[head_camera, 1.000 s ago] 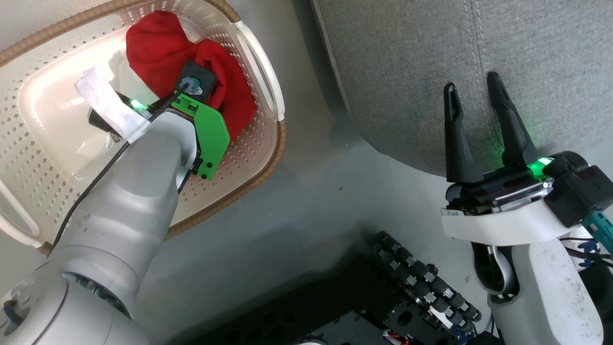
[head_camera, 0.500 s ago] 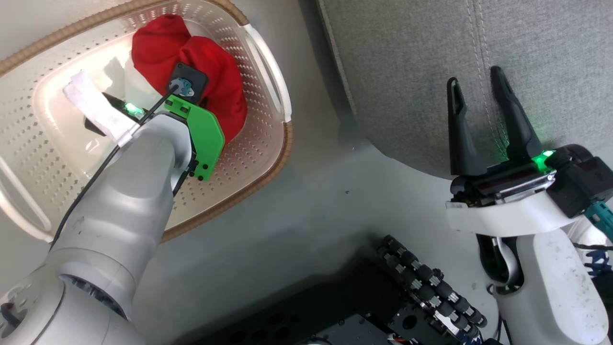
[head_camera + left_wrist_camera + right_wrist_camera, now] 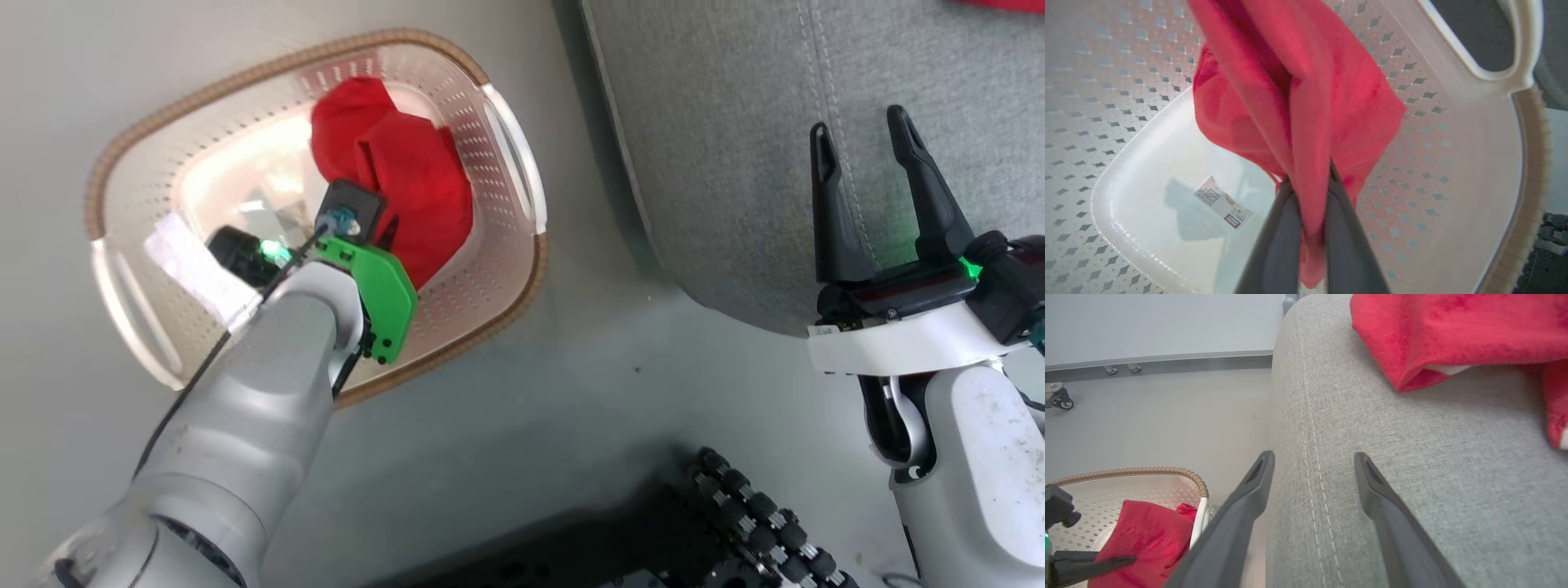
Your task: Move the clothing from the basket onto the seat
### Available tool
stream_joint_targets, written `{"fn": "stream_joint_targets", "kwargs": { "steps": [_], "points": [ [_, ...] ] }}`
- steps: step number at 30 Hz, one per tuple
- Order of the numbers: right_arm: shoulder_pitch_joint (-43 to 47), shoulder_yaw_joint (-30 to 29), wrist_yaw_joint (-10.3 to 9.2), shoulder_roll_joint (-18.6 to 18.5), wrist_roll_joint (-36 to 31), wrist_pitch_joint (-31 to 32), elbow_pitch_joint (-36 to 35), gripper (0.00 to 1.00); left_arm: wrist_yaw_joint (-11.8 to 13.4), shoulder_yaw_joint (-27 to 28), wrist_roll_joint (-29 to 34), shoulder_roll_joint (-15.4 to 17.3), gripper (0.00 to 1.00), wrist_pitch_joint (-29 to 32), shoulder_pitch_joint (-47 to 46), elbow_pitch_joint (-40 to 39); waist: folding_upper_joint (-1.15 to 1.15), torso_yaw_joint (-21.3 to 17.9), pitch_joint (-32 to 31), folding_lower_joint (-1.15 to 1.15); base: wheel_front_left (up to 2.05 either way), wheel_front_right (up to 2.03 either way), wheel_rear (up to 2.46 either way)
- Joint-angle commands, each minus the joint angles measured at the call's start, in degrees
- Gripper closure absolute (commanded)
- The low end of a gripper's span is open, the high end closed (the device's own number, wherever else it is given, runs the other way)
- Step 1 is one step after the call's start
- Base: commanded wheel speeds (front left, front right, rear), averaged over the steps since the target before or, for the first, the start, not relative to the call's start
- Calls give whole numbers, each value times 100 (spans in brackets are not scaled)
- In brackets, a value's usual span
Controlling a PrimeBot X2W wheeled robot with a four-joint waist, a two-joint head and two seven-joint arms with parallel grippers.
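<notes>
The cream perforated basket (image 3: 490, 327) sits on the floor to the left of the grey seat (image 3: 735, 122). My left gripper (image 3: 1309, 173) is inside the basket, shut on a fold of the red clothing (image 3: 1306, 81), which drapes from the fingers down into the basket. From the head, the red clothing (image 3: 392, 180) bunches just past my left wrist. My right gripper (image 3: 857, 122) hovers open over the seat's edge, with nothing between its fingers (image 3: 1257, 477). More red clothing (image 3: 1453, 330) lies on the seat (image 3: 1412, 457).
A paper label (image 3: 1223, 203) is stuck to the basket floor. My dark base with its roller chain (image 3: 751, 523) is at the bottom. A caster wheel (image 3: 1061, 401) and a wall skirting stand far off across the grey floor (image 3: 1167, 416).
The head camera has pulled back and shifted, so the basket looks smaller and further right. The red clothing has gathered tighter at my left gripper. The right gripper stays open.
</notes>
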Motion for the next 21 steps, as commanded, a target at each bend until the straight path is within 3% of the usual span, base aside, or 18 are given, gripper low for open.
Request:
{"fn": "stream_joint_targets", "kwargs": {
  "steps": [1, 12, 21],
  "points": [
    [133, 7, -11, -61, -34, 5, 55, 0, -40, -10, -92, -34, 100, -109, 196, -34, 0, 508, -740, 0, 0, 0, 0],
    [596, 284, -11, -192, 59, 2, 389, 0, -39, -64, -447, -53, 100, -610, 1269, -635, 0, 970, -2623, 0, 0, 0, 0],
    [1160, 522, -11, -114, 134, 2, 605, 0, 157, 753, 211, 358, 100, -605, 2140, -2009, 0, 1172, -3949, 0, 0, 0, 0]
  ]
}}
